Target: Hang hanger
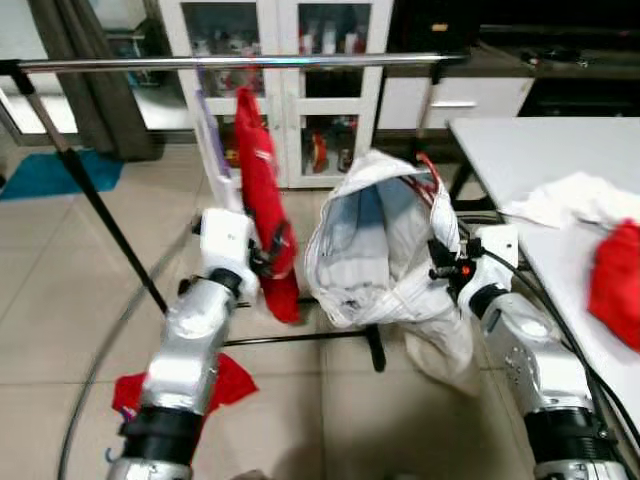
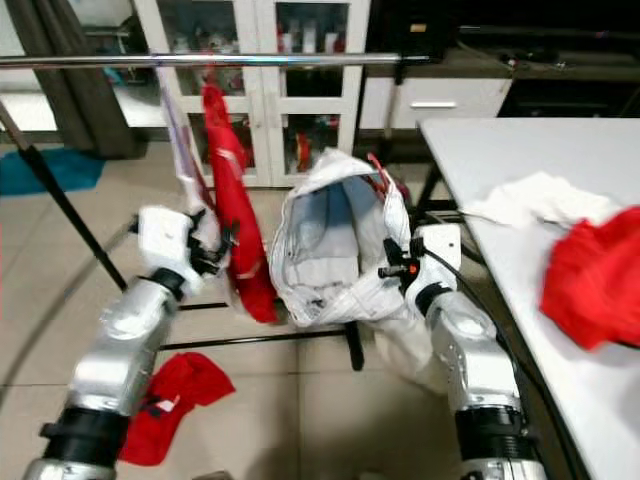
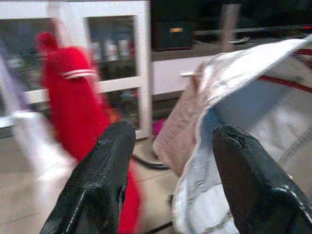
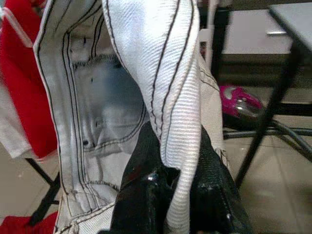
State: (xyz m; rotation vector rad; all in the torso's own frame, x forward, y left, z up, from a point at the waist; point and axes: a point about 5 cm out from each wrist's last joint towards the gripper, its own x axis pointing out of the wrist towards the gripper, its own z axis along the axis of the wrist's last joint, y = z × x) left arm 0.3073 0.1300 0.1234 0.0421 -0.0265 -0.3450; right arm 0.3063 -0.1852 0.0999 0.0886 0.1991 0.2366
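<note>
White jacket (image 1: 385, 250) on red hanger (image 1: 430, 175) being gripped by right gripper (image 4: 178, 161), fingers closed on fabric, below rail (image 1: 230, 62); left gripper (image 3: 168, 161) being held wide apart, empty; hook best raised over rail before release

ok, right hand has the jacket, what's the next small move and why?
Probably raise the right hand toward the rail: it is shut on the white jacket, which hangs well below the rail, right of the hung red garment. The left hand is open, holding nothing.
</note>
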